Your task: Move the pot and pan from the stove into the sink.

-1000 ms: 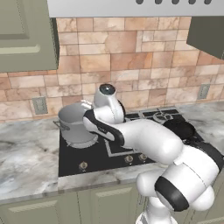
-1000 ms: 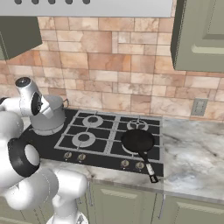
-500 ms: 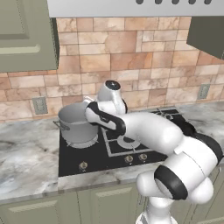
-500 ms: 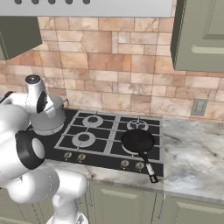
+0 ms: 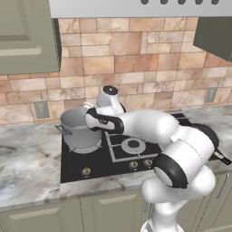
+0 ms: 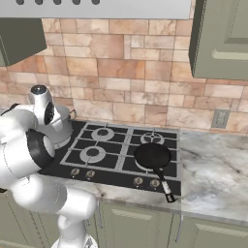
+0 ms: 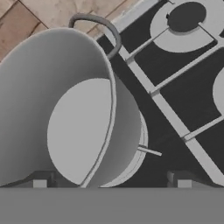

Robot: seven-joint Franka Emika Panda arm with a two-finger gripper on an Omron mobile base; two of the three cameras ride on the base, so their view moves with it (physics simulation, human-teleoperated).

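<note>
Hand view first: the pot fills the left side, its rim wall running down between the two finger tips, one tip low inside the pot, the other outside over the stove, so the hand stands wide open and straddles the wall, holding nothing yet. To do this well, I'd say it should sink a little further so the pads bite below the rim, then close squarely on the wall, away from the loop handle at the top, and lift straight up so the empty pot doesn't tip. Left base view, moving right: the pot sits on the single burner at the stove's left end, the wrist right beside it. Right base view: the pan waits on the front right burner, its handle pointing toward the tabletop edge; the sink isn't visible here. Against a second ago, the arm has swung leftward and leaned over the pot; pot and pan haven't budged.
</note>
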